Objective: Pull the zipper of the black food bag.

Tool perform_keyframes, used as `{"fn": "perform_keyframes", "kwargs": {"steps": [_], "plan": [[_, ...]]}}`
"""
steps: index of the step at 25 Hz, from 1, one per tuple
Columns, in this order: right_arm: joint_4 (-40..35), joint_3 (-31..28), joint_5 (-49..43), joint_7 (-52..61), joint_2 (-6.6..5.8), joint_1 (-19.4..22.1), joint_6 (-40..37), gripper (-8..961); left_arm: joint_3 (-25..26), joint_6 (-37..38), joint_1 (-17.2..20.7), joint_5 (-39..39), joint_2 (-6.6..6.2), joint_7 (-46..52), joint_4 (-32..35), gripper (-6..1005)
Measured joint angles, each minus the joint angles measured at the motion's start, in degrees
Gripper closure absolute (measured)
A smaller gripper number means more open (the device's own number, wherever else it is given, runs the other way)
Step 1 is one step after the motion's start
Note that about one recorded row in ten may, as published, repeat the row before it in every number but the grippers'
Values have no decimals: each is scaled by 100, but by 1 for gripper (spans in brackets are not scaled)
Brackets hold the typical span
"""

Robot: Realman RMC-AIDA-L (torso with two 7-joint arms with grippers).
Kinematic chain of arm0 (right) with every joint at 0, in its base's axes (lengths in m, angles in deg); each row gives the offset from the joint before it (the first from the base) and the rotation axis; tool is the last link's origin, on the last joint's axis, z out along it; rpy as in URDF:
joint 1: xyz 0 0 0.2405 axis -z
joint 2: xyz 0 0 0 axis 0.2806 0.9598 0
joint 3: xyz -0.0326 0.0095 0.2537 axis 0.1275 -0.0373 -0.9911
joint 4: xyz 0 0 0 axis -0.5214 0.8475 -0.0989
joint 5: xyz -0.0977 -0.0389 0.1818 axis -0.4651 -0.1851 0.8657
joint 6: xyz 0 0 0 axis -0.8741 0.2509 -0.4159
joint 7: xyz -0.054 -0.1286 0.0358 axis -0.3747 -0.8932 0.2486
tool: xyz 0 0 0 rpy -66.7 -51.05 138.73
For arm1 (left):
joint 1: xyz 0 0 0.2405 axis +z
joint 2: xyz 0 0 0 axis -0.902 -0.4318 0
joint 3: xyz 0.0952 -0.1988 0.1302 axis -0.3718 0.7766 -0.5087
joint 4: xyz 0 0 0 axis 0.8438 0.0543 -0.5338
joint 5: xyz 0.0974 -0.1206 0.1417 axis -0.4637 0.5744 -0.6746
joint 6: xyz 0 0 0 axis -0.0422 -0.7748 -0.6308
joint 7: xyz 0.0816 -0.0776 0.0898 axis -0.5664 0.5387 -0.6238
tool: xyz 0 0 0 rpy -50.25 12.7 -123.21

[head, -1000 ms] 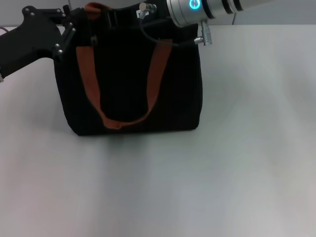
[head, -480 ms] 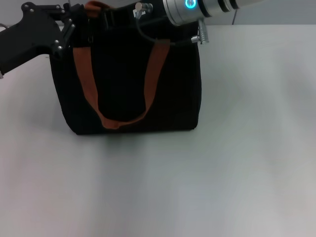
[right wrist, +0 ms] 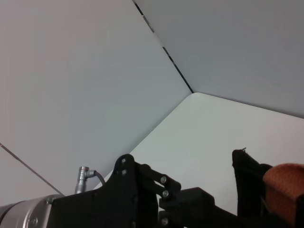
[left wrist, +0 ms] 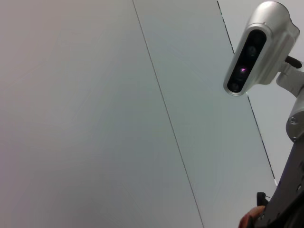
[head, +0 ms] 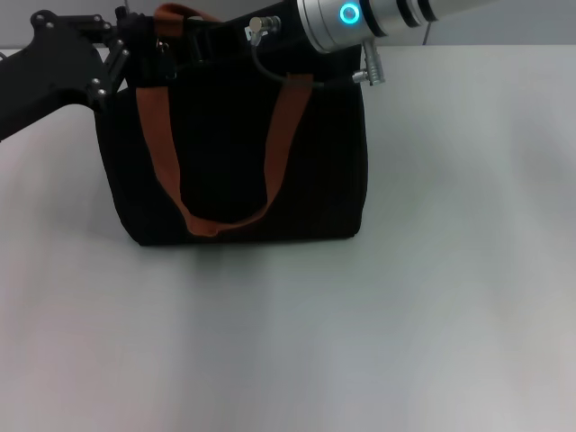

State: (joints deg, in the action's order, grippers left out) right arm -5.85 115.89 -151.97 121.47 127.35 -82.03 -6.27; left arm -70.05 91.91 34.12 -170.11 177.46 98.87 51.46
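Observation:
The black food bag (head: 234,153) stands upright at the back of the table, with rust-brown strap handles (head: 160,153) hanging down its front. My left gripper (head: 144,47) is at the bag's top left corner, beside the strap. My right gripper (head: 205,38) reaches in from the right over the bag's top rim. The zipper pull is hidden behind the grippers and the dark rim. The right wrist view shows the left gripper (right wrist: 199,202) close to the bag's corner (right wrist: 247,171) and a piece of strap (right wrist: 285,183).
The white table (head: 360,315) stretches in front of and to the right of the bag. A silver cable plug (head: 371,63) sticks out of my right arm beside the bag's top right corner. The left wrist view shows a wall and a silver camera head (left wrist: 256,47).
My left gripper has shifted a little to the left, onto the bag's top left corner. My right arm has stayed almost still at the rim. The bag has barely moved.

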Motion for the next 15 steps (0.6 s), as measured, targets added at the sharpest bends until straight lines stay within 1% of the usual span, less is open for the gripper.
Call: {"fn": "perform_keyframes", "kwargs": {"steps": [5,8,11,15], "plan": [[-12,11,-3,-18,0,19,97,875,7,19,32,80,-7,17,-2,970],[-55,200,-22,116,-1,40,270,898,8,10,60,105,-7,18,-3,970],[-289,506,-42,339,-3,207,424,920,10,-4,74,126,-13,21,-3,970],[-840,836,-149,706,-20,603,514,942,10,-8,82,128,-17,28,-3,970]]}}
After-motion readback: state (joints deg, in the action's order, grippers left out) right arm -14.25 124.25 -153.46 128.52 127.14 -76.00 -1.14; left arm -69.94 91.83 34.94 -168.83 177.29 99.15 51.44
